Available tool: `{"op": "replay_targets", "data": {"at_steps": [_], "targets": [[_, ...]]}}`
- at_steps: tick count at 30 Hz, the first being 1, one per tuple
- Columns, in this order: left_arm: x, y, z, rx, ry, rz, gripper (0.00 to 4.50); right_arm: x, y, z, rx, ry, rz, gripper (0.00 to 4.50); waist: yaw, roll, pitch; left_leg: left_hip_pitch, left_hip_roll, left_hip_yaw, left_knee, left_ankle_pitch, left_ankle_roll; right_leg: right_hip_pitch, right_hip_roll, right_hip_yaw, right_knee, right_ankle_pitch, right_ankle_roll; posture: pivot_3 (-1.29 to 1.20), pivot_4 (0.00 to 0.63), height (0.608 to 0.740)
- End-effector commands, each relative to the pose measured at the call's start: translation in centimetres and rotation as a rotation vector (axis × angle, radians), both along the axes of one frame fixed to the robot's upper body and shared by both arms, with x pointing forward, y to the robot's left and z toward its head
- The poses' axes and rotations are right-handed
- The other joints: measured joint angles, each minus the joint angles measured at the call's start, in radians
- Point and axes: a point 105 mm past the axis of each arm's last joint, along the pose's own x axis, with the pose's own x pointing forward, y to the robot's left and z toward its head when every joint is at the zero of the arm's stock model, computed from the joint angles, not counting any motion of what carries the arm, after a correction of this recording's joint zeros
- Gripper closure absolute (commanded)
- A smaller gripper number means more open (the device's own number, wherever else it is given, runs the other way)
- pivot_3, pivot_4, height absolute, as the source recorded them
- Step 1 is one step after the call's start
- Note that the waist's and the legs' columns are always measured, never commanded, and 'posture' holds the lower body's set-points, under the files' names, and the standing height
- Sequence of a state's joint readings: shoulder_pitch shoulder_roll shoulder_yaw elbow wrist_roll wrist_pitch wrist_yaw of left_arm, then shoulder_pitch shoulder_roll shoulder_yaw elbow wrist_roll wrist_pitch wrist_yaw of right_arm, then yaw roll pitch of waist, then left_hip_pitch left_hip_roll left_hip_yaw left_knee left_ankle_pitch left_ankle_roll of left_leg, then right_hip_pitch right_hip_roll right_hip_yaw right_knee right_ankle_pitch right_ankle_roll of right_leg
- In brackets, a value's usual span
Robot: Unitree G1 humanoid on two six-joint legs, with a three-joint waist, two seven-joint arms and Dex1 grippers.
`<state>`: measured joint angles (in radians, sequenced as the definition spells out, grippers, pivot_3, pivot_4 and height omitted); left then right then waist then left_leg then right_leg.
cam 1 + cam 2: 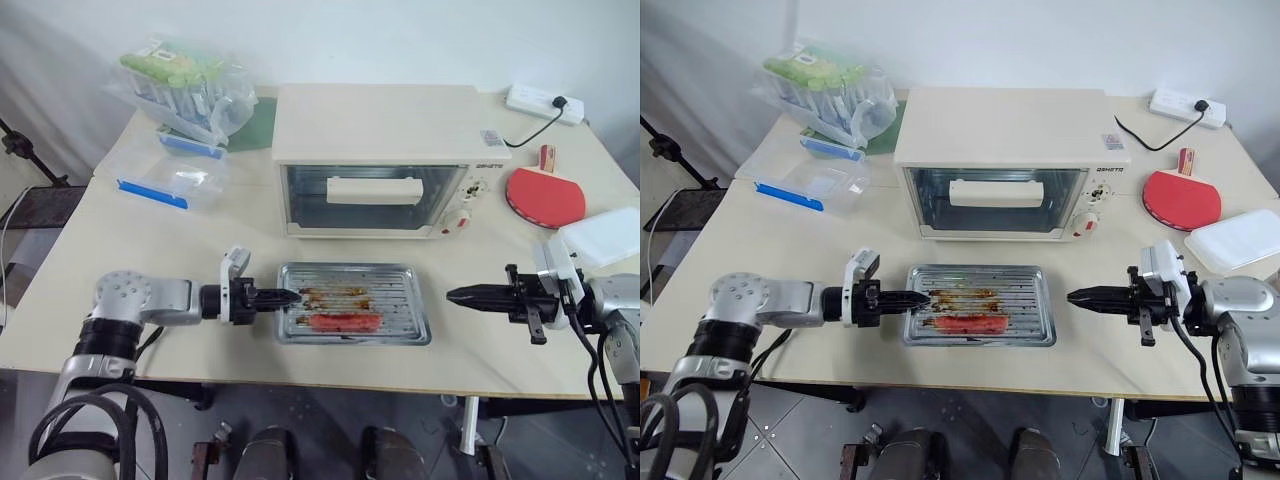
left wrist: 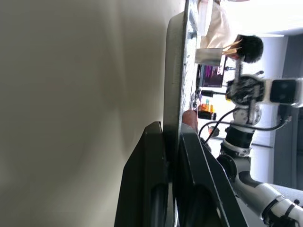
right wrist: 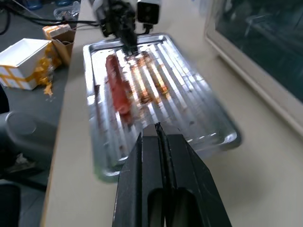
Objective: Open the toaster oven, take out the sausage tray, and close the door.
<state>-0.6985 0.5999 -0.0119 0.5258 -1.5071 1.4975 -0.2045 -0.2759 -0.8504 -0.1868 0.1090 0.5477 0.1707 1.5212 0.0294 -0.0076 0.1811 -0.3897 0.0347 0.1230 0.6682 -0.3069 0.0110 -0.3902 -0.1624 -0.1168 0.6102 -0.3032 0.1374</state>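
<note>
The sausage tray (image 1: 412,300), silver with a red sausage (image 1: 345,322) and browned pieces, lies flat on the table just in front of the toaster oven (image 1: 390,125). The oven's glass door (image 1: 300,195) is closed, its cream bar handle (image 1: 375,190) across the front. My left gripper (image 1: 292,296) is shut, its tips at the tray's left rim; in the left wrist view the rim (image 2: 174,71) lines up with the slit between its fingers (image 2: 194,165). My right gripper (image 1: 452,294) is shut and hangs just right of the tray, clear of it.
Clear plastic bags and boxes (image 1: 185,95) sit at the back left of the table. A red table tennis paddle (image 1: 545,195), a white lidded box (image 1: 605,235) and a power strip (image 1: 545,100) lie on the right. Bare tabletop flanks the tray.
</note>
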Motion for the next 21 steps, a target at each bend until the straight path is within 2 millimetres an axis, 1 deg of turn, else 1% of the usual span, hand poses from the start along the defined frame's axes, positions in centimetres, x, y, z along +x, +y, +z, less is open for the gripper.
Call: {"op": "replay_targets", "data": {"at_steps": [1, 4, 5, 6, 8, 10, 12, 16, 17, 18, 21], "targets": [[0.5, -1.3, 0.1, -0.03, 0.018, -0.037, 4.5, -0.4, -1.3, 0.7, -0.018, -0.039, -0.005, 3.6, 0.001, 0.0, 0.0, 0.0, 0.0, 0.0, 0.0, 0.0, 0.0, 0.0, 0.0, 0.0, 0.0, 0.0, 0.0, 0.0, 0.15, 0.74], [0.8, -1.7, 0.1, -0.029, 0.025, -0.047, 4.5, -0.4, -1.6, 0.6, -0.019, -0.036, -0.013, 2.65, 0.0, 0.0, 0.0, 0.0, 0.0, 0.0, 0.0, 0.0, 0.0, 0.0, 0.0, 0.0, 0.0, 0.0, 0.0, 0.0, 0.15, 0.74], [1.0, -2.0, -0.1, -0.025, 0.029, -0.054, 4.5, -0.4, -1.8, 0.5, -0.023, -0.034, -0.019, 2.23, 0.001, 0.0, 0.0, 0.0, 0.0, 0.0, 0.0, 0.0, 0.0, 0.0, 0.0, 0.0, 0.0, 0.0, 0.0, 0.0, 0.15, 0.74], [1.1, -2.6, -0.5, -0.011, 0.034, -0.062, 4.5, -0.3, -2.1, 0.4, -0.034, -0.035, -0.035, 1.97, 0.003, 0.0, 0.0, 0.0, 0.0, 0.0, 0.0, 0.0, 0.0, 0.0, 0.0, 0.0, 0.0, 0.0, 0.0, 0.0, 0.15, 0.74], [1.2, -3.2, -0.9, 0.009, 0.041, -0.071, 4.5, -0.1, -2.3, 0.4, -0.041, -0.044, -0.055, 1.25, 0.011, 0.0, 0.0, 0.0, -0.002, -0.001, 0.001, 0.001, 0.001, 0.001, -0.001, 0.0, 0.0, 0.0, 0.001, 0.0, 0.15, 0.74], [1.4, -3.3, -1.2, 0.019, 0.054, -0.071, 4.5, 0.0, -2.4, 0.6, -0.034, -0.054, -0.063, 0.58, 0.02, 0.001, 0.0, 0.001, -0.002, -0.001, 0.002, 0.001, 0.001, 0.003, -0.002, 0.0, 0.0, 0.001, 0.002, 0.0, 0.15, 0.74], [1.4, -3.1, -1.2, 0.027, 0.061, -0.066, 4.5, 0.1, -2.5, 0.6, -0.038, -0.063, -0.077, 0.01, 0.025, 0.001, 0.0, 0.001, -0.002, -0.003, 0.004, 0.001, 0.001, 0.004, -0.002, -0.001, 0.0, 0.001, 0.002, 0.0, 0.15, 0.74], [1.3, -2.8, -2.1, 0.091, 0.069, -0.07, 4.5, 0.2, -2.5, 0.6, -0.039, -0.063, -0.08, 0.01, 0.025, 0.001, 0.0, 0.001, -0.002, -0.004, 0.005, 0.0, 0.001, 0.006, -0.003, -0.002, -0.001, 0.001, 0.003, 0.0, 0.15, 0.74], [1.4, -2.8, -2.3, 0.102, 0.074, -0.066, 3.87, 0.3, -2.5, 0.6, -0.039, -0.064, -0.08, 0.0, 0.024, 0.001, 0.0, 0.002, -0.002, -0.004, 0.005, 0.0, 0.001, 0.007, -0.003, -0.002, -0.001, 0.001, 0.003, 0.0, 0.15, 0.74], [1.4, -2.8, -2.4, 0.107, 0.078, -0.063, 3.66, 0.3, -2.5, 0.6, -0.039, -0.064, -0.08, 0.0, 0.024, 0.001, 0.0, 0.003, -0.002, -0.004, 0.005, 0.0, 0.001, 0.007, -0.003, -0.003, -0.001, 0.001, 0.003, 0.0, 0.15, 0.74], [1.7, -2.6, -2.7, 0.133, 0.077, -0.044, 2.71, 0.5, -2.4, 0.6, -0.041, -0.066, -0.08, 0.0, 0.021, 0.001, 0.0, 0.003, -0.002, -0.004, 0.005, 0.0, 0.001, 0.007, -0.003, -0.003, -0.001, 0.001, 0.003, 0.0, 0.15, 0.74]]}}
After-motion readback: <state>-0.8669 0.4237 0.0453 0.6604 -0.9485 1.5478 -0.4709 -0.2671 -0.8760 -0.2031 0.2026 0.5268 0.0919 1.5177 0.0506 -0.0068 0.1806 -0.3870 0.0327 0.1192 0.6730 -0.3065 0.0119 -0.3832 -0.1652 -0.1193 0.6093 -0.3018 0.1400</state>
